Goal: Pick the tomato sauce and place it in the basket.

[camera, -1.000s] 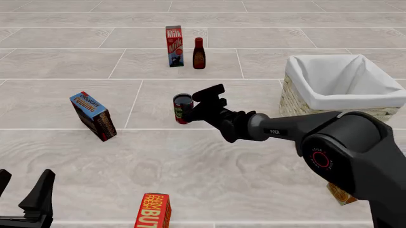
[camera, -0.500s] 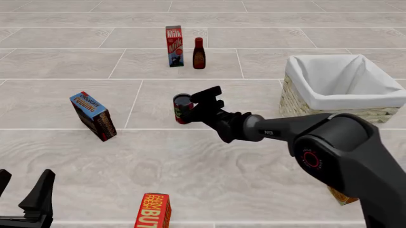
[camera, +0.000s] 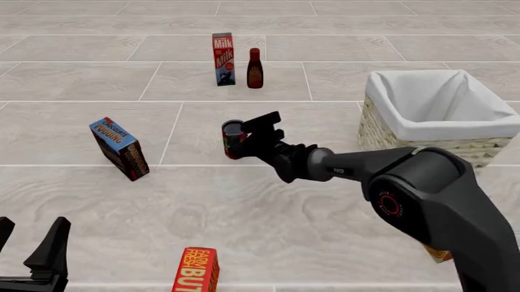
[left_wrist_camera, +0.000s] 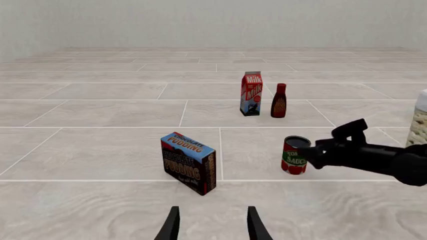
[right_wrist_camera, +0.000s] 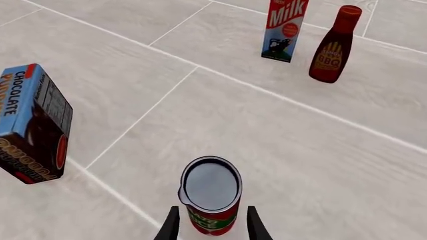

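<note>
The tomato sauce [camera: 232, 139] is a small red can with a green band, standing upright on the floor mid-scene. It also shows in the left wrist view [left_wrist_camera: 294, 155] and the right wrist view [right_wrist_camera: 211, 192]. My right gripper [camera: 246, 137] is open, with the can between its fingers [right_wrist_camera: 171, 224] and small gaps on both sides. The wicker basket [camera: 406, 130] with white lining stands to the right of the can, apart from it. My left gripper [camera: 31, 236] is open and empty at the near left.
A milk carton [camera: 223, 59] and a dark BBQ bottle [camera: 255, 69] stand farther back. A chocolate pudding box [camera: 119, 148] stands at the left. A butter box [camera: 197, 271] lies near the front edge. A small orange item [camera: 435, 250] peeks from under the right arm.
My right gripper has moved a little forward and left, so its fingers now sit on either side of the can. The can and the left arm have not moved.
</note>
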Motion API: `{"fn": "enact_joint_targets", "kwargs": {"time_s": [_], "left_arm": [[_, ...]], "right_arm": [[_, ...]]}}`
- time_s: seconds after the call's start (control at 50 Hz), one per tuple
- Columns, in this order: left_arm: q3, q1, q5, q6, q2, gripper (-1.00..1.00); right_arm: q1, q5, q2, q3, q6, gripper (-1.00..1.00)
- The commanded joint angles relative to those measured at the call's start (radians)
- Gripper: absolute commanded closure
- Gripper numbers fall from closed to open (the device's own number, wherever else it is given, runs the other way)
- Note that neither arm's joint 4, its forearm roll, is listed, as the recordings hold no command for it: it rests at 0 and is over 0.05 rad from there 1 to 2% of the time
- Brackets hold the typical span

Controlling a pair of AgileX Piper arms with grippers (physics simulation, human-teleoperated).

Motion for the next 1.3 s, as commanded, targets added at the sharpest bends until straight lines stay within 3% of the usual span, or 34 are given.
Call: {"fn": "enact_joint_targets", "kwargs": {"time_s": [0.02,1.3], "left_arm": [[0.0,0.0,0.0,0.0,0.0,-1.0],[0.0,0.0,0.0,0.0,0.0,-1.0]], "right_arm": [[0.003,0.01,0.017,-0.02,0.005,-1.0],[0.005,0.045,0.089,-0.116,0.02,-1.0]]}}
